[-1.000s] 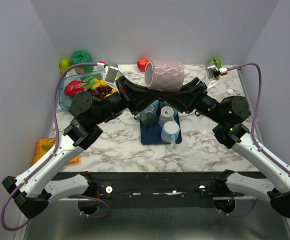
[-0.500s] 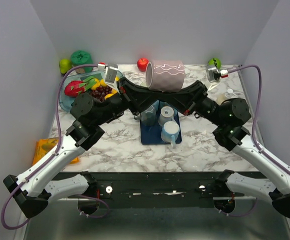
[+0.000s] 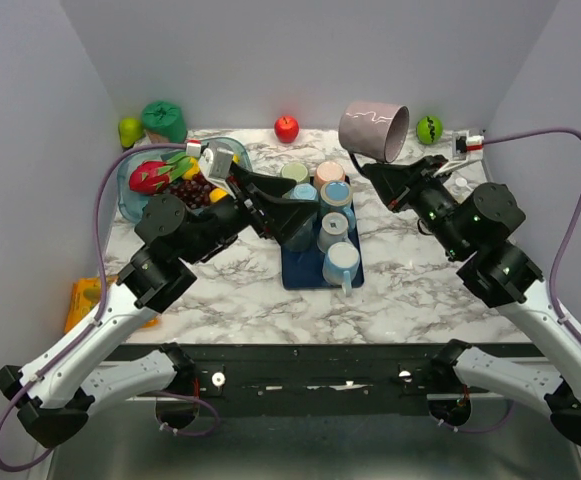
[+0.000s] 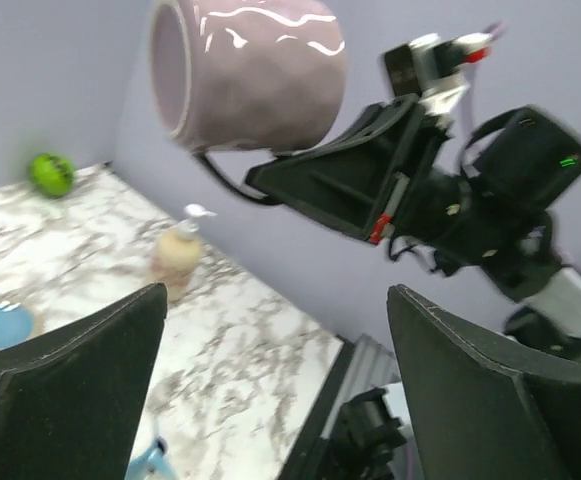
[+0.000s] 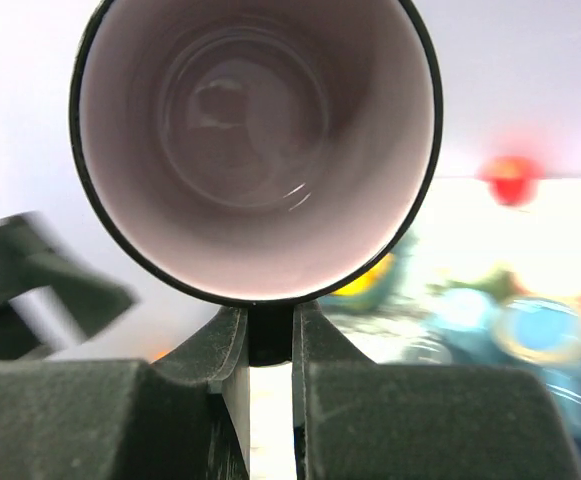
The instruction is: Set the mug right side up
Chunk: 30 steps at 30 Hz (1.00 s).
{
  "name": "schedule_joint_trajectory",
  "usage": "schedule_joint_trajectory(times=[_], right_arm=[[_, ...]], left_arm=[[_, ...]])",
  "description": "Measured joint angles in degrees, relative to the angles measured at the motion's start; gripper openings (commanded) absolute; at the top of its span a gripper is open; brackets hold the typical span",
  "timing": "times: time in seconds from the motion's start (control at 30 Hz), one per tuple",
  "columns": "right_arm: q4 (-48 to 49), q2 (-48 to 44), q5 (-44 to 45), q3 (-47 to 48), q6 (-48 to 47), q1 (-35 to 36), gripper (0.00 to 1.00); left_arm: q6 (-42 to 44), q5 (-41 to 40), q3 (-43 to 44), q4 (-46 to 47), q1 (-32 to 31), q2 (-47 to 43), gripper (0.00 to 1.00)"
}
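Observation:
A pink mug (image 3: 373, 130) with a white wavy line hangs in the air above the table's back right, tilted on its side with its mouth to the right. My right gripper (image 3: 370, 170) is shut on its dark handle (image 5: 269, 335). In the right wrist view the mug's (image 5: 255, 140) mouth faces the camera, and it is empty. My left gripper (image 3: 295, 205) stands open over the cup tray, apart from the mug. In the left wrist view its fingers (image 4: 70, 385) are spread wide with nothing between them, and the mug (image 4: 255, 75) is up high.
A blue tray (image 3: 295, 275) with several cups lies mid-table. A glass bowl (image 3: 130, 205) of fruit stands at the back left. A red apple (image 3: 286, 128), a green apple (image 3: 429, 128) and a soap bottle (image 4: 173, 262) stand along the back. An orange packet (image 3: 90, 300) lies at the left edge.
My left gripper has opened and let go of the mug. The right arm has carried the mug right.

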Motion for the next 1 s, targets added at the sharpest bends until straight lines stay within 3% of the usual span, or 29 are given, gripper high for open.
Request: schedule_joint_trajectory(times=[0.17, 0.3, 0.6, 1.0], right_arm=[[-12.5, 5.9, 14.4, 7.2, -8.7, -0.2, 0.01], [-20.2, 12.1, 20.4, 9.0, -12.2, -2.5, 0.01], [-28.9, 25.3, 20.4, 9.2, -13.2, -12.8, 0.01], [-22.3, 41.4, 16.3, 8.6, -16.8, -18.7, 0.01]], left_arm=[[5.0, -9.3, 1.4, -11.5, 0.0, 0.5, 0.99], [7.4, -14.3, 1.8, -18.4, 0.0, 2.4, 0.99], [9.1, -18.5, 1.8, -25.5, 0.0, 6.7, 0.99], [11.3, -19.0, 1.9, -29.3, -0.1, 13.2, 0.99]])
